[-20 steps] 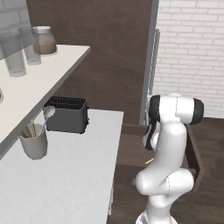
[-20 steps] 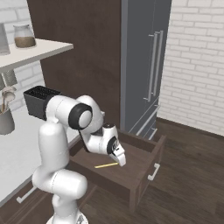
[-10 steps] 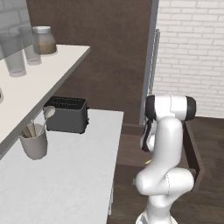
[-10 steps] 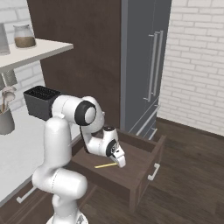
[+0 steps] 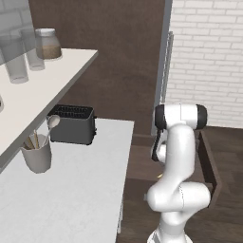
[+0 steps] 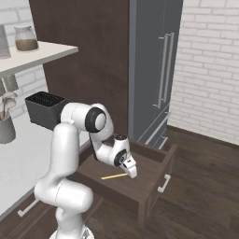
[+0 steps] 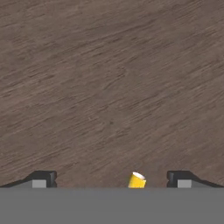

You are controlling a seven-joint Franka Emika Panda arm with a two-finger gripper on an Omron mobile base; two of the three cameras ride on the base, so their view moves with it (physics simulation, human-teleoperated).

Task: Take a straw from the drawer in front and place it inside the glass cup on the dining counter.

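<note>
The white arm rises from its base, bends at a dark shoulder joint and folds sharply down, so that the wrist reaches low into the open drawer. The gripper points down and slightly forward at the drawer floor, just short of it. In the hand view its two dark fingertips stand wide apart with the straw's yellow end between them over the wood grain, gripping nothing.

The straw lies flat on the drawer floor, a thin yellow stick running from beside the gripper back toward the robot's base. Its near end pokes up between the fingertips in the hand view, closer to the right one (whether a finger touches it cannot be told). The drawer holds the straw and the arm's wrist.

Measured from the drawer, the white worktop lies on the robot's left. On it stand a black toaster against the wall and a grey utensil pot with spoons in it. Above these a white shelf carries a lidded jar of brown contents and tall greyish glasses. Behind the drawer stands a tall grey fridge with long handles.
</note>
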